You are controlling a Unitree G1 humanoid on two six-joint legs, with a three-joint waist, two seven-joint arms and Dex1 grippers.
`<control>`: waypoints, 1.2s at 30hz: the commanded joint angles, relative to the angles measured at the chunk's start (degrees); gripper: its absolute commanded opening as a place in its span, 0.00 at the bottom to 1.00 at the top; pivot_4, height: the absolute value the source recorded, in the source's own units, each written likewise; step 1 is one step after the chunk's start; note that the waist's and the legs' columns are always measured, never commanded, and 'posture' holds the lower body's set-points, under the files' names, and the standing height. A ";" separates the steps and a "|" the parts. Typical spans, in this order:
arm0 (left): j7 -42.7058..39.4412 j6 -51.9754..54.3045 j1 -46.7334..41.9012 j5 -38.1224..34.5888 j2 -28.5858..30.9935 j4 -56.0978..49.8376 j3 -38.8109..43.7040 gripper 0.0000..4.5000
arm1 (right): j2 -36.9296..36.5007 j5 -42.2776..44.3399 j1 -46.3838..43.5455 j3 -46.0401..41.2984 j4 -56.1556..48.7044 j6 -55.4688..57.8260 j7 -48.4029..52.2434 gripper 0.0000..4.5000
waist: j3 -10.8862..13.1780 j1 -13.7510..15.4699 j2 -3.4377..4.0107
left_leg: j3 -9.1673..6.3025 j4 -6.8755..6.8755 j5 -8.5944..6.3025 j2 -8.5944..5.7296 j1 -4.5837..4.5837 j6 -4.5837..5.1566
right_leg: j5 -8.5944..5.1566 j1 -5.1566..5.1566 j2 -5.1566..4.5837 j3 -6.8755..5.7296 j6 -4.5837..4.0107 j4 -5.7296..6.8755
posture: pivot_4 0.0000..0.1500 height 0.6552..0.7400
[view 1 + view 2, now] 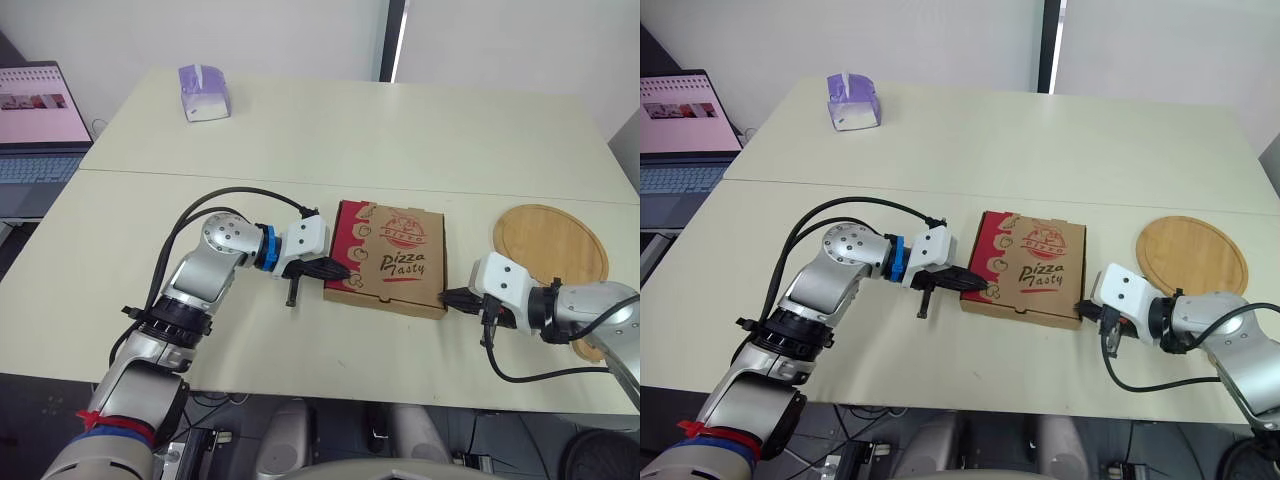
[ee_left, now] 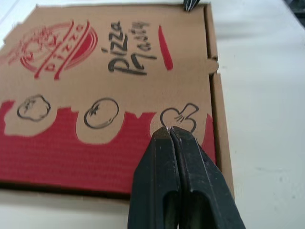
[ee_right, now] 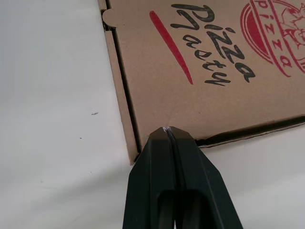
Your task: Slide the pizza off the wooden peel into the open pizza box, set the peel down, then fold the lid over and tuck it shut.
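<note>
Cream table (image 1: pixel 300 350) bears closed pizza box (image 1: pixel 390 257), peel (image 1: pixel 550 243), tissues (image 1: pixel 204 93); laptop (image 1: pixel 35 125) alongside.

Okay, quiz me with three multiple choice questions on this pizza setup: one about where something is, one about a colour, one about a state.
1. Where is the round wooden peel relative to the brown cardboard pizza box?
A. To the robot's right of it
B. To the robot's left of it
C. On top of it

2. What colour is the small tissue pack?
A. Green
B. Purple
C. Orange

3. What state is the box's printed lid in?
A. Standing upright
B. Folded down flat
C. Torn off

Answers:
1 A: the peel lies beyond the box's right edge, near the right claw.
2 B: its wrapper is plainly purple.
3 B: the lid lies flat over the box, and the left claw is shut with its tips at the lid.
</note>
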 commanded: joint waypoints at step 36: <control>13.88 19.34 9.79 -6.22 -2.75 -13.28 3.18 0.00 | 6.44 -5.73 -3.06 -0.54 5.80 1.00 -7.68 0.01 | -0.01 0.01 0.03 | -0.04 -0.03 0.01 0.01 -0.10 -0.03 | 0.00 -0.11 -0.06 0.00 -0.01 0.01 | 1.00 0.79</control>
